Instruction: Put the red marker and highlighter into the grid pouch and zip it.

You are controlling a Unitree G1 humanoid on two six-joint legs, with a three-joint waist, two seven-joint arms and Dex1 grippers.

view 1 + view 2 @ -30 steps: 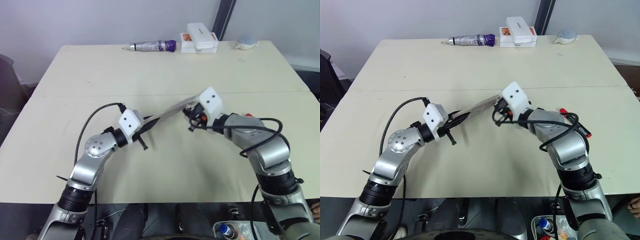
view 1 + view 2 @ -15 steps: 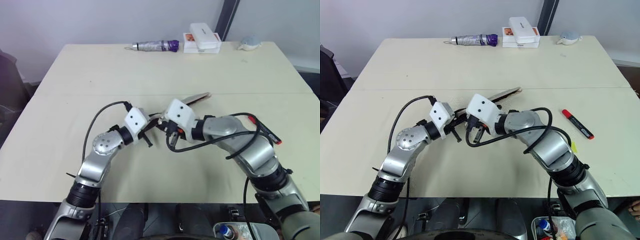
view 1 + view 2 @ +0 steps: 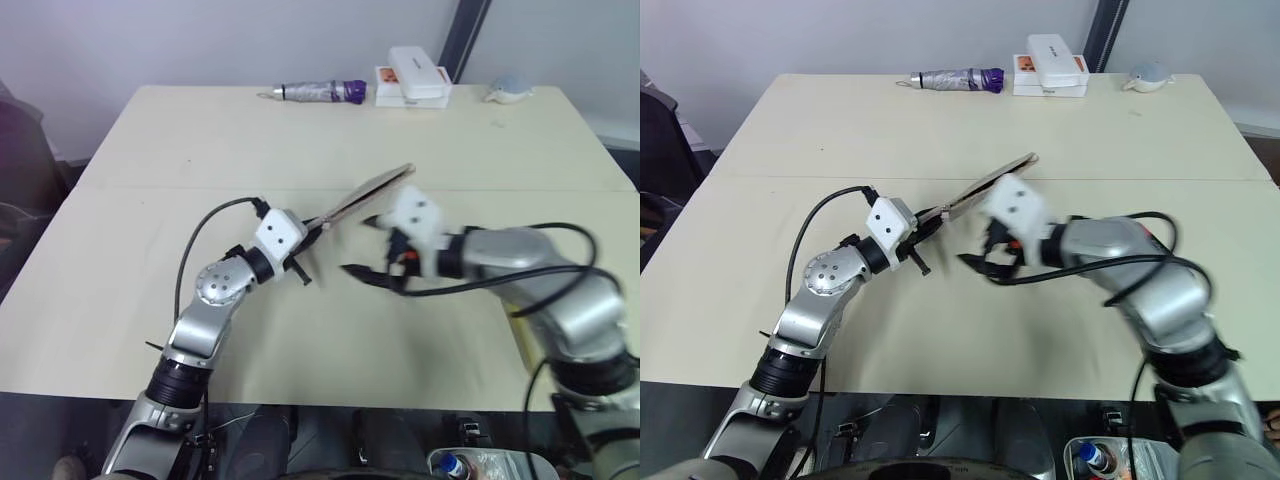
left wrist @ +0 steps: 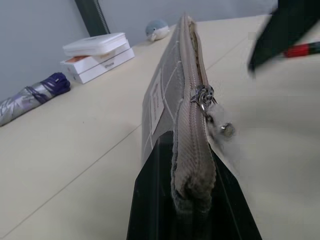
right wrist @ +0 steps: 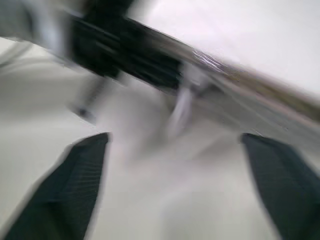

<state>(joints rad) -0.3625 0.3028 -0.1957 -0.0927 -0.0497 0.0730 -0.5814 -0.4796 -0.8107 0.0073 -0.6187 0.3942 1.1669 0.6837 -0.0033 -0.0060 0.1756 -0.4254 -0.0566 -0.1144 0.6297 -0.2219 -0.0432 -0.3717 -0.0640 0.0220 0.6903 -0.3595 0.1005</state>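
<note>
My left gripper (image 3: 312,227) is shut on one end of the grid pouch (image 3: 368,192), holding it edge-up and slanting above the table. In the left wrist view the pouch (image 4: 162,92) runs away from the fingers, its zip slider (image 4: 202,95) close to the held end and a pale cord pull (image 4: 222,129) dangling. My right gripper (image 3: 362,250) hangs open just beside the pouch's lower edge, holding nothing; its fingers (image 5: 70,195) stand wide apart. A strip of the red marker (image 4: 299,49) lies on the table beyond. The highlighter is partly hidden.
At the table's far edge lie a purple-and-silver tube (image 3: 318,92), stacked white boxes (image 3: 412,80) and a small grey object (image 3: 510,89). A seam (image 3: 180,188) crosses the tabletop.
The right gripper was shut close against the left gripper at the pouch's zip; it has opened and swung away to the right. The left gripper still holds the pouch.
</note>
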